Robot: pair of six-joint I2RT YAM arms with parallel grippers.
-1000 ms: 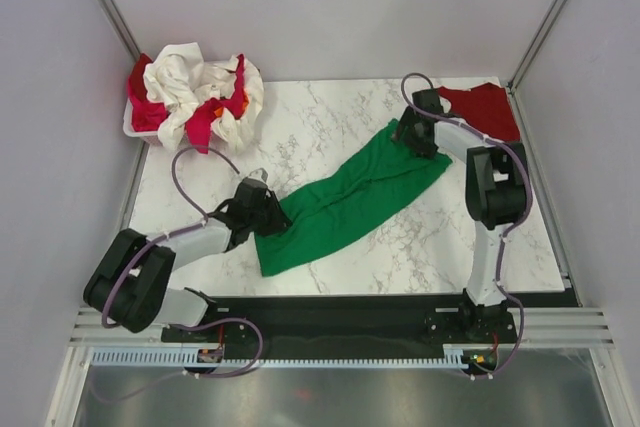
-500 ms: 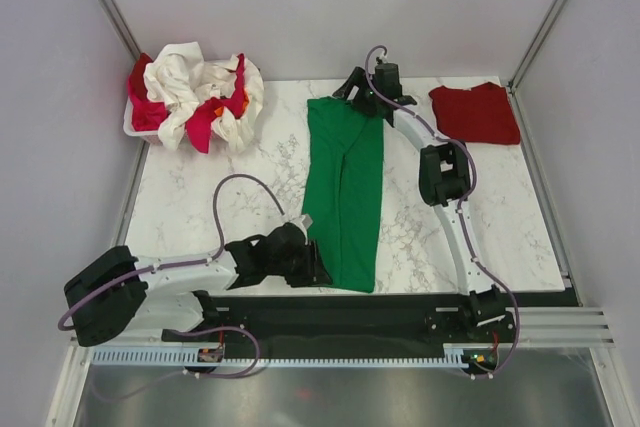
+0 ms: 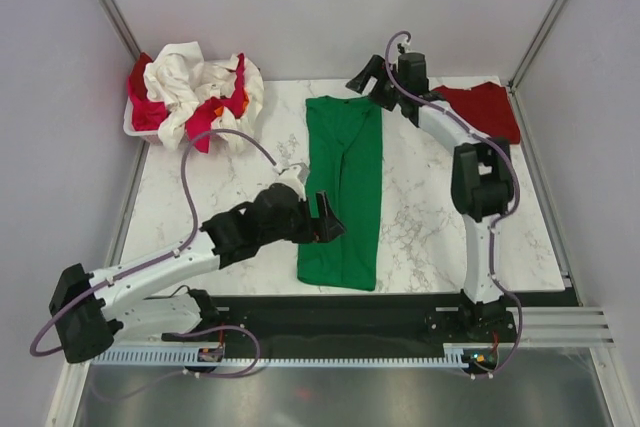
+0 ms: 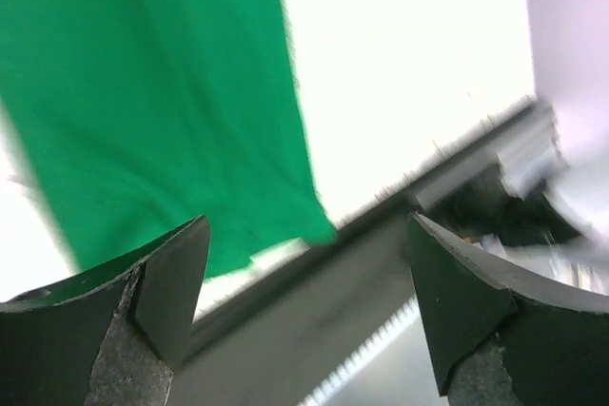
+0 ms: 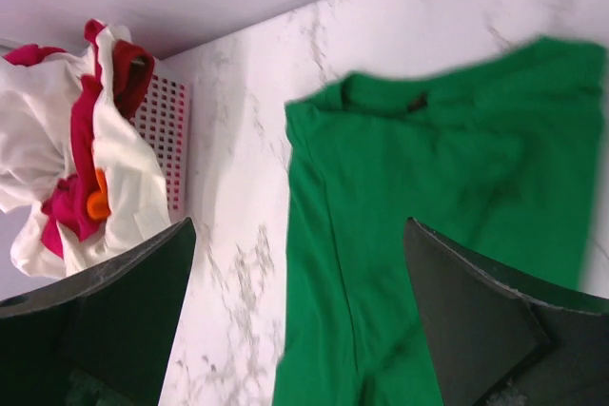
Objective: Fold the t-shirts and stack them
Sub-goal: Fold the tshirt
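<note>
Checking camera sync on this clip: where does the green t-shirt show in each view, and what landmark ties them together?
Top external: the green t-shirt lies as a long strip down the middle of the marble table, collar at the far end.
Left wrist: the shirt fills the upper left, a hem corner near the table edge.
Right wrist: the shirt sits centre and right, collar uppermost.
Shared landmark: the marble table under it, washed out white in the left wrist view.

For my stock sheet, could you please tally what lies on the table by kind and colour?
Green shirt: 1
Dark red shirt: 1
Basket: 1, heaped with cream-white and pinkish-red cloth; the pieces in it cannot be counted
Total: 3
</note>
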